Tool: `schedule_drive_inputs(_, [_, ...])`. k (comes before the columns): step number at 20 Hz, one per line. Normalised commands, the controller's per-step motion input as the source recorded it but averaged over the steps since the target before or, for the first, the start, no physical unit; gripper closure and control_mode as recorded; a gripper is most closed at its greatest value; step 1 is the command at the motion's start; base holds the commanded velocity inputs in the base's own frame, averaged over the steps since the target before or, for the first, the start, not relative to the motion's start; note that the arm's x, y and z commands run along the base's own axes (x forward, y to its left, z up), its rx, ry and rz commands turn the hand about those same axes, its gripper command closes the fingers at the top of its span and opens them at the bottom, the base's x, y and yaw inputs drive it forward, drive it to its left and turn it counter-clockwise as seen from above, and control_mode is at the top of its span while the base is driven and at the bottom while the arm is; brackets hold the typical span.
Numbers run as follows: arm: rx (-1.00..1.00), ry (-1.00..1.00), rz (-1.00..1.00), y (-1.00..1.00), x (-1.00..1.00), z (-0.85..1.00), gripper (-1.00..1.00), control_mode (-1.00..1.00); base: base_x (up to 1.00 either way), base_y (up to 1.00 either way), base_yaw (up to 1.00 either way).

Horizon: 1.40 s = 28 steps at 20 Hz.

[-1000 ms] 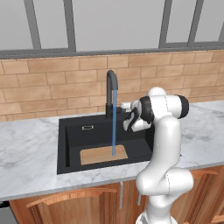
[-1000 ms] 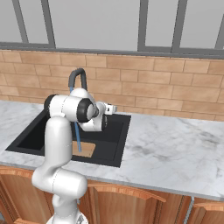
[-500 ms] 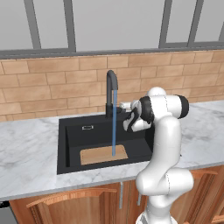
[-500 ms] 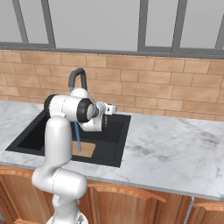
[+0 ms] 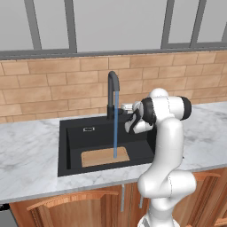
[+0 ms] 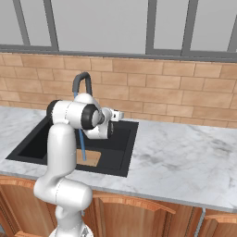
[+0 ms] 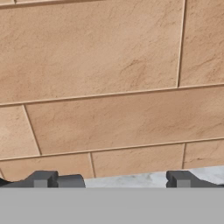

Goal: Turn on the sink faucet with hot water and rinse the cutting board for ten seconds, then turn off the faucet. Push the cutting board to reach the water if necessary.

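In the sink (image 5: 71, 150), water (image 5: 115, 128) falls onto the cutting board (image 5: 105, 157): rinsing underway. The gripper (image 7: 109, 180), spread wide and empty, seems near the faucet (image 5: 112, 91); next comes shutting it off.

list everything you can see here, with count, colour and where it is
sink: one, matte black, set into the counter
faucet: one, dark grey, behind the sink at its back edge
water: one thin blue stream, falling from the spout onto the cutting board
cutting board: one, light brown, flat on the sink floor near the front
counter: one, white-grey marble, around the sink
brick wall: one, tan, behind the counter
window: grey frames, above the wall
cabinets: brown wood, below the counter
end effector: one, dark fingers, open, facing the brick wall beside the faucet base
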Motion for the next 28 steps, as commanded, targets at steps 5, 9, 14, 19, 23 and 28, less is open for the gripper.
schedule_drive_inputs(5, [0.00,0.00,0.00,0.00,-0.02,0.00,-1.00,-1.00,0.00,0.00,0.00])
schedule_drive_inputs(9, [0.00,0.00,0.00,0.01,-0.10,0.00,-1.00,-1.00,0.00,0.00,0.00])
schedule_drive_inputs(14, [0.00,0.00,0.06,0.01,-0.06,0.00,-1.00,-1.00,0.00,0.00,0.00])
schedule_drive_inputs(19, [0.00,0.00,0.08,0.00,-0.17,0.00,-1.00,-1.00,0.00,0.00,0.00])
schedule_drive_inputs(23, [0.00,0.00,0.05,0.00,-0.30,0.00,-1.00,-1.00,0.00,0.00,0.00])
schedule_drive_inputs(28, [0.00,0.00,0.01,-0.10,-0.11,0.00,-1.00,-1.00,0.00,0.00,0.00])
